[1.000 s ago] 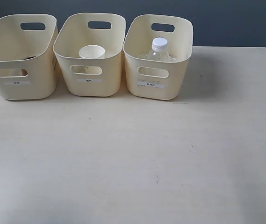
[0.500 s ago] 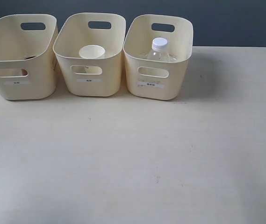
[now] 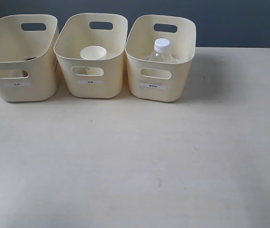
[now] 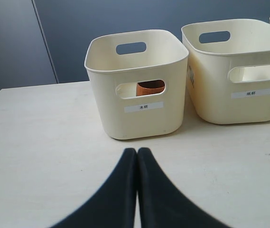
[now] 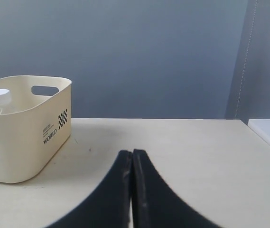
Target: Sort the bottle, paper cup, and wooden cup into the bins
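Note:
Three cream bins stand in a row at the back of the table. The clear bottle (image 3: 162, 51) with its white cap stands in the right bin (image 3: 159, 90). The white paper cup (image 3: 93, 53) stands in the middle bin (image 3: 91, 88). In the left bin (image 3: 21, 92) the brown wooden cup (image 4: 151, 87) shows through the handle cut-out in the left wrist view. My left gripper (image 4: 137, 151) is shut and empty, high over the table in front of that bin. My right gripper (image 5: 132, 153) is shut and empty, to the right of the bottle's bin (image 5: 25, 142). Neither gripper shows in the exterior view.
The pale table (image 3: 135, 161) stretches bare in front of the bins. A dark blue wall (image 3: 229, 21) rises behind them. The table's right edge (image 5: 263, 137) lies beyond my right gripper.

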Robot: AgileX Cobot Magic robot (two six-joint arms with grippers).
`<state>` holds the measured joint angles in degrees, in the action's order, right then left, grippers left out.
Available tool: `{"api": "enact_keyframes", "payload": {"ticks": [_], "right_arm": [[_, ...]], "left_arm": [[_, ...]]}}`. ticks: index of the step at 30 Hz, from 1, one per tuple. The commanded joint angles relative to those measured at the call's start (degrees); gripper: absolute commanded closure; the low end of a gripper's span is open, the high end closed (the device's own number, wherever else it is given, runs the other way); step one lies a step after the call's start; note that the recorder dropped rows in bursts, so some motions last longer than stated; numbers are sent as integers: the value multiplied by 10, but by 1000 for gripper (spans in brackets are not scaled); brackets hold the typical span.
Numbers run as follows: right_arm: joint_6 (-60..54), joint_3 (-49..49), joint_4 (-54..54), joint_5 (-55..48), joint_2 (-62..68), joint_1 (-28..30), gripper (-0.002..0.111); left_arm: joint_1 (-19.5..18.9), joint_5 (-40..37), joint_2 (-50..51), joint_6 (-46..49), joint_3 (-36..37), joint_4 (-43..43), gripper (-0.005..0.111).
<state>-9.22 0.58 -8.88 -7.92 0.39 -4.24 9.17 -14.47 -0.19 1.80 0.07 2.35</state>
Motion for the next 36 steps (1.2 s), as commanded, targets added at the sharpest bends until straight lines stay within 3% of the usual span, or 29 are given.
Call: {"api": "enact_keyframes", "payload": {"ticks": [1, 5, 10, 20, 27, 36], "right_arm": [[-1, -4, 11, 8, -4, 2, 109], [13, -4, 47, 7, -4, 2, 109], [140, -6, 173, 3, -4, 2, 109], [76, -6, 126, 14, -4, 4, 109], [76, -6, 119, 20, -4, 69, 109], [83, -6, 117, 23, -4, 59, 109]], "left_arm": [[2, 8, 2, -2, -1, 1, 107], [2, 8, 2, -2, -1, 1, 107], [2, 8, 2, -2, -1, 1, 107], [2, 8, 2, -2, -1, 1, 107], [2, 8, 2, -2, -1, 1, 107], [2, 8, 2, -2, -1, 1, 107]]}}
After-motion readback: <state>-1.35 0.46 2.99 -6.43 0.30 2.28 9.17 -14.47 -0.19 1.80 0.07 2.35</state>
